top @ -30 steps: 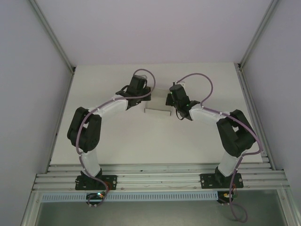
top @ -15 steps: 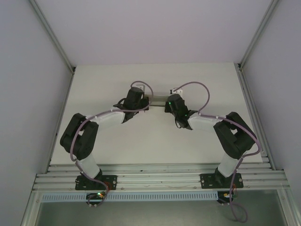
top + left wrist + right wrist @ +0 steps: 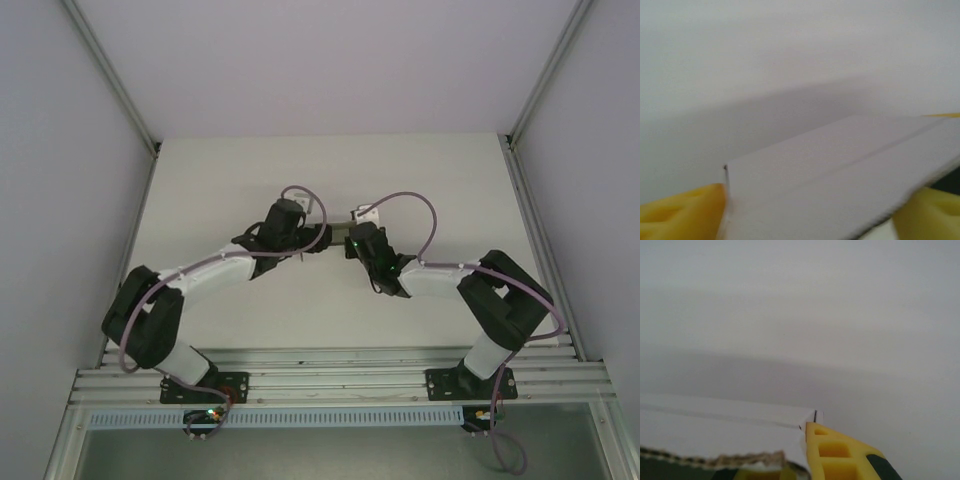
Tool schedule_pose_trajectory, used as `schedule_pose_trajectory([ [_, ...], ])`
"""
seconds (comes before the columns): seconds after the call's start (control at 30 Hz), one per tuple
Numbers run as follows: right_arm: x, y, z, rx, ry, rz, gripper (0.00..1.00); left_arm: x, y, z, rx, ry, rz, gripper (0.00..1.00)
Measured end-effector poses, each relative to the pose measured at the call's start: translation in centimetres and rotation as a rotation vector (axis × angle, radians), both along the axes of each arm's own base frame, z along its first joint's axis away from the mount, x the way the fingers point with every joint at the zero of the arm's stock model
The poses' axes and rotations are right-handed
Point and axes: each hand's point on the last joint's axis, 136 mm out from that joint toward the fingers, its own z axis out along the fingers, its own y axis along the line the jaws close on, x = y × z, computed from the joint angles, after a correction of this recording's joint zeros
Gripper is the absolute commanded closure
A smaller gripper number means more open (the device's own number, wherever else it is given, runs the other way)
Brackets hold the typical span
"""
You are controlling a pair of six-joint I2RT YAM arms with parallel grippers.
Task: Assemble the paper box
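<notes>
The paper box is plain white cardboard with a crease along its top panel. In the left wrist view it lies across the gap between my yellow fingers, and my left gripper is opening. The right wrist view shows one end of the box pressed against a yellow finger, a frayed cardboard edge low in the frame. My right gripper is shut on it. From above, the left gripper and right gripper meet at mid-table and hide most of the box.
The pale table stretches behind and to both sides of the grippers. Grey enclosure walls rise left and right, and a slotted aluminium rail runs along the near edge by the arm bases.
A second ago the box lay on the table between the two separated grippers. The left gripper has since begun to open, and both arms have stretched lower and further out.
</notes>
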Motion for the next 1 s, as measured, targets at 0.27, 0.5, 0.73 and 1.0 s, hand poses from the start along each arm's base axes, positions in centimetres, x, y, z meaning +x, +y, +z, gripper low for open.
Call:
schedule_pose_trajectory([
  [0.27,-1.4,0.1,0.0,-0.022,-0.008,0.009,0.87,-2.8,1.8,3.2,-0.025,-0.009,0.015,0.0],
  [0.5,-2.3,0.0,-0.6,-0.037,0.016,0.031,0.73,-3.5,4.1,4.1,-0.013,0.004,0.104,0.0],
  [0.73,-3.8,0.8,-1.2,-0.032,0.036,0.076,0.7,-3.2,6.0,0.8,0.021,0.137,0.204,0.0],
  [1.0,-6.0,0.2,-3.0,-0.045,0.095,0.099,0.57,-3.0,6.7,-3.8,-0.017,0.277,0.248,0.09],
])
